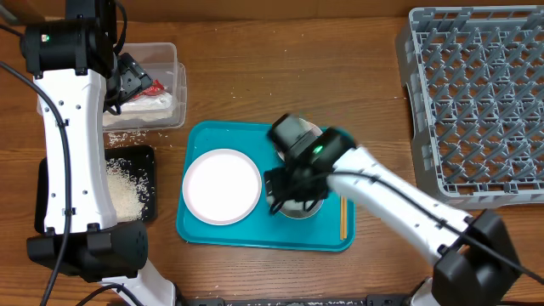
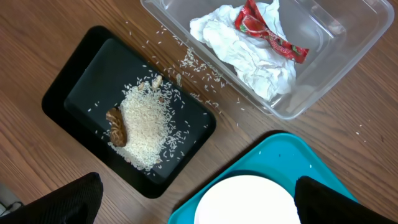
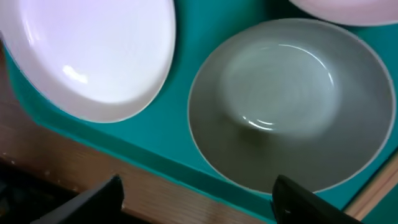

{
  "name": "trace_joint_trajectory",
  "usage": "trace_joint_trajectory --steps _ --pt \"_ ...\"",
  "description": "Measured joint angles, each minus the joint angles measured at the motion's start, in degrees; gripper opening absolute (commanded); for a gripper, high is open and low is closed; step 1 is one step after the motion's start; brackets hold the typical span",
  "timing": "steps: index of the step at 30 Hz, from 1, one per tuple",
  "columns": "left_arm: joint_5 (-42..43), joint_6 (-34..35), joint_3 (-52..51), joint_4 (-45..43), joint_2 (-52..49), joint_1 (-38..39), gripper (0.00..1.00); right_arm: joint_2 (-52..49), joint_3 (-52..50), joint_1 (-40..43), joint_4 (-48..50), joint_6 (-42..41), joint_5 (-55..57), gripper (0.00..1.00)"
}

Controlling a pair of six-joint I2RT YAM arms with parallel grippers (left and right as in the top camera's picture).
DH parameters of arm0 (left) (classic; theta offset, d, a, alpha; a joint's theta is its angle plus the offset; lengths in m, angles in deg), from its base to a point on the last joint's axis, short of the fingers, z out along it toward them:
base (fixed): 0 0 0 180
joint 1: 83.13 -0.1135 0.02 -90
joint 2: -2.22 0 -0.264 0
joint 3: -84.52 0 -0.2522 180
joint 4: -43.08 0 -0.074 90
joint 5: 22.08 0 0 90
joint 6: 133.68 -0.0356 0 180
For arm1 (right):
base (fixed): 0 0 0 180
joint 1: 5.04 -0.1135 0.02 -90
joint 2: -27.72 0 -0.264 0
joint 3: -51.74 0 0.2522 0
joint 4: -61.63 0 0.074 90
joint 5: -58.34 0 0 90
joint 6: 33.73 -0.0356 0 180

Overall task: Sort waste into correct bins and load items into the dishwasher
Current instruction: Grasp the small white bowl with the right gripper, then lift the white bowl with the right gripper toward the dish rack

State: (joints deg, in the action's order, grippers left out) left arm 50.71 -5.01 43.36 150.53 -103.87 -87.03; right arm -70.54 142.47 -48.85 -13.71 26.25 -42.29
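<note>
The clear tub holds the white tissue and the red wrapper. The black tray holds rice and a brown food scrap. The white plate and a grey bowl sit on the teal tray. A second bowl is mostly hidden. The chopsticks lie at the teal tray's right edge. My left gripper is open and empty, high above the tub; its view shows both bins. My right gripper is open just over the bowl's near rim.
The grey dish rack stands at the far right with nothing showing in it. Loose rice grains lie on the wooden table between the black tray and the tub. The left arm's white links run along the table's left side.
</note>
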Motion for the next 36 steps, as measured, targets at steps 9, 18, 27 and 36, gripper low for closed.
trace_joint_trajectory --steps 9,18,27,36 --pt "0.0 0.0 0.0 0.0 0.0 0.0 1.0 -8.2 0.0 -8.8 5.2 -14.7 18.4 0.62" --pt "0.0 0.0 0.0 0.0 0.0 0.0 1.0 -10.1 0.0 -8.7 6.7 -17.3 21.4 0.44" --pt "0.0 0.0 0.0 0.0 0.0 0.0 1.0 -13.3 0.0 -8.9 6.9 -17.7 20.9 0.36" --pt "0.0 0.0 0.0 0.0 0.0 0.0 1.0 -13.7 2.2 -9.7 -0.1 -17.5 18.4 0.04"
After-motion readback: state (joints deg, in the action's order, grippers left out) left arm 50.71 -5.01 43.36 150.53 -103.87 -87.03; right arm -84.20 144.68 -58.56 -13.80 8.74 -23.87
